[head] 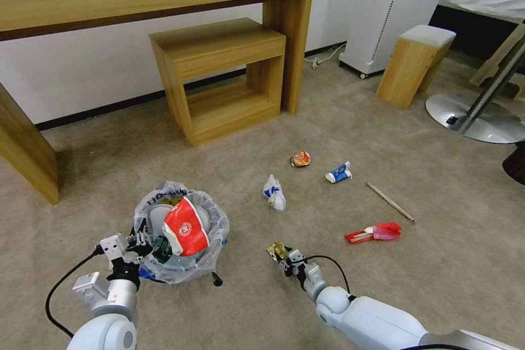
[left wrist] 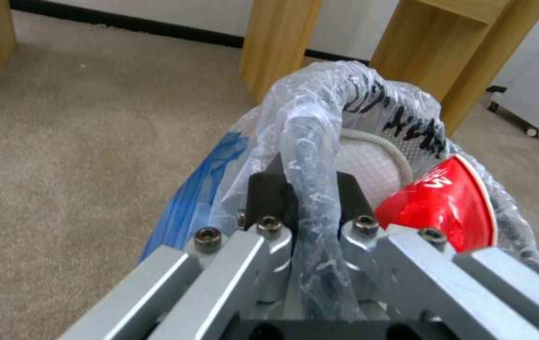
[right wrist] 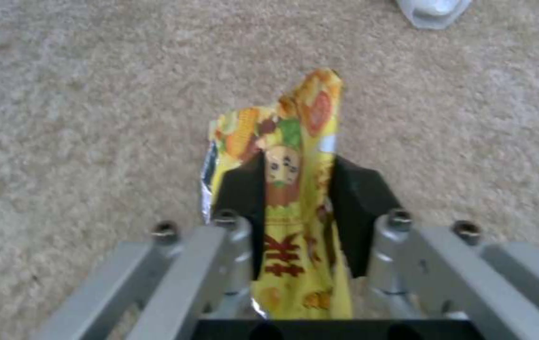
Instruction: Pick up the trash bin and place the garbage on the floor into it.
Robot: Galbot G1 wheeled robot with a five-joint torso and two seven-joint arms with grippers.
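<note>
Beige carpet, head view: floor [head: 383,295] carries loose garbage ahead of the robot: white bag [head: 274,193], orange wrapper [head: 300,159], blue-white carton [head: 338,173], wooden stick [head: 390,202], red packet [head: 374,233].
Trash bin, head view: trash bin [head: 180,268] sits low on the robot's left side, clear liner bunched round the rim, red paper cup [head: 185,227] and a white slipper [head: 157,217] inside.
Left gripper, head view: left gripper [head: 141,243] at the bin's near rim.
Right gripper, head view: right gripper [head: 283,256] low over the carpet, right of the bin and apart from it, with a snack wrapper [head: 276,250] at its tip.
Left wrist view: jaws clamped on the liner-wrapped rim of the bin [left wrist: 310,156]; cup [left wrist: 440,205] leans just inside.
Right wrist view: jaws closing on the yellow wrapper [right wrist: 288,189], low on its length, upper end standing free.
Step in hand, judged: grip the wrapper and carry it across to the bin.
Advice: keep the bin level; bring the wrapper fully over the opening, clear of the cup, before letting go, since light foil could catch on the liner.
</note>
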